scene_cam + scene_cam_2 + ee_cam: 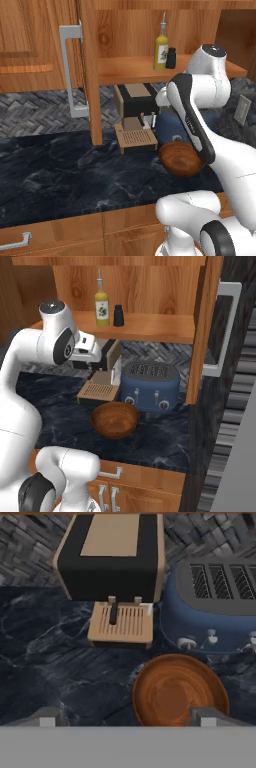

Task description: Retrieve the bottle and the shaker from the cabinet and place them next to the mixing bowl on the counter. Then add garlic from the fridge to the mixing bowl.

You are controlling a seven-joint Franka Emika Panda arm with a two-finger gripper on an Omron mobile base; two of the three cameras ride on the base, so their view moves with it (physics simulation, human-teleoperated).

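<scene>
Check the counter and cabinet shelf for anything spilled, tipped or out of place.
Nothing stands out. The bottle and shaker stand upright on the cabinet shelf; the mixing bowl sits level on the counter before the toaster.

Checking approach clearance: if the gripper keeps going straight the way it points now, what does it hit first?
Judging from the hand view, the open gripper points down at the counter, between the coffee machine's drip tray and the wooden bowl. Probably bare countertop or the bowl's rim first; depth is unclear.
</scene>
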